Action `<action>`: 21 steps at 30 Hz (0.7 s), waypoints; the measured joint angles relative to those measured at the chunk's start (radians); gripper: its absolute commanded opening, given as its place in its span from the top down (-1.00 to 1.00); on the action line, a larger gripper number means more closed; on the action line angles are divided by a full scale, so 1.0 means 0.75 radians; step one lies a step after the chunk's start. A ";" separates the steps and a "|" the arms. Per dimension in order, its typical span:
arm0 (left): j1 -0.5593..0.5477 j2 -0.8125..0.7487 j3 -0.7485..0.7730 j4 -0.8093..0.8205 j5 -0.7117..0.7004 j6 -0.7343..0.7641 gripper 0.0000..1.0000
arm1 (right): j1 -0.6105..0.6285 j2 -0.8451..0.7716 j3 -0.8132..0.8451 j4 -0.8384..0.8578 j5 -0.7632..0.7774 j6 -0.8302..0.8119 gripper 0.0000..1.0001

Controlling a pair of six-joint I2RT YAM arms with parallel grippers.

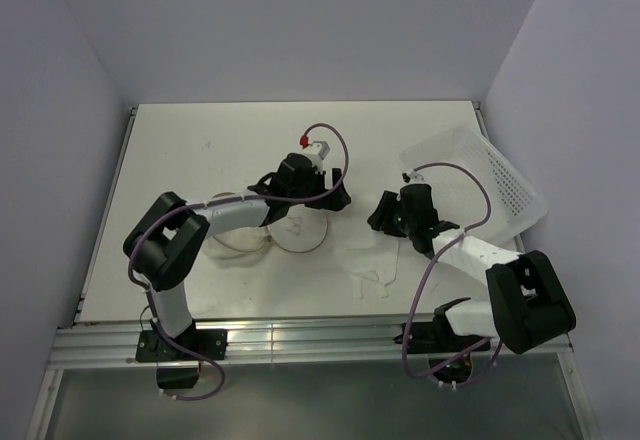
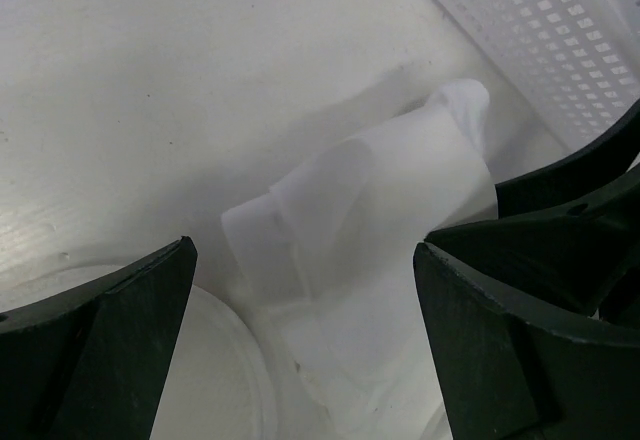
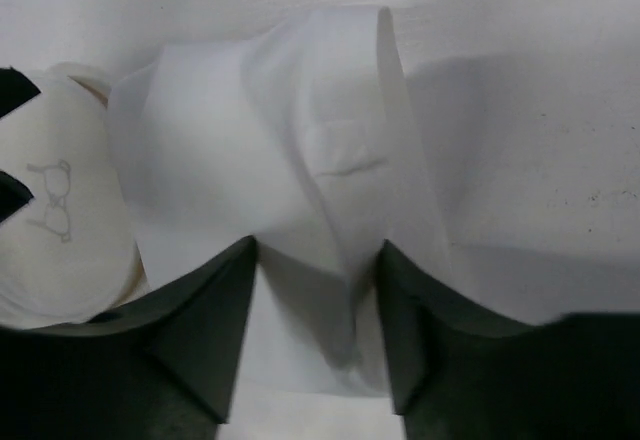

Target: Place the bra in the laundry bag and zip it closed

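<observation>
Though limp, creased off-white bra [image 3: 290, 160]

no readable text or numbers, small eyeglasses mark [image 3: 50, 201] on laundry bag [image 3: 75, 260] lid

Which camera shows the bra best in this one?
Right wrist: the bra fills the frame, folds clear, between the fingers of the right end effector. Left wrist catches only one folded part near the tray. Top external shows it faint, white on the white table.
</observation>
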 measured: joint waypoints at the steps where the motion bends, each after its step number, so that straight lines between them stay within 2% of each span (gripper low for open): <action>1: 0.017 0.011 0.011 -0.006 0.030 0.004 -0.95 | 0.001 0.002 -0.009 0.020 0.001 0.010 0.02; 2: 0.035 0.025 0.024 -0.016 0.063 0.008 -0.96 | 0.003 0.007 -0.017 0.035 0.005 0.022 0.36; 3: 0.053 0.041 0.043 -0.025 0.098 0.015 -0.96 | 0.003 0.015 -0.026 0.053 0.008 0.026 0.56; 7: 0.089 0.149 0.195 -0.104 0.221 0.072 -0.98 | 0.003 0.023 -0.073 0.129 0.025 0.073 1.00; 21: 0.100 0.338 0.361 -0.229 0.558 0.156 -0.99 | 0.003 -0.256 -0.240 0.257 0.054 0.107 1.00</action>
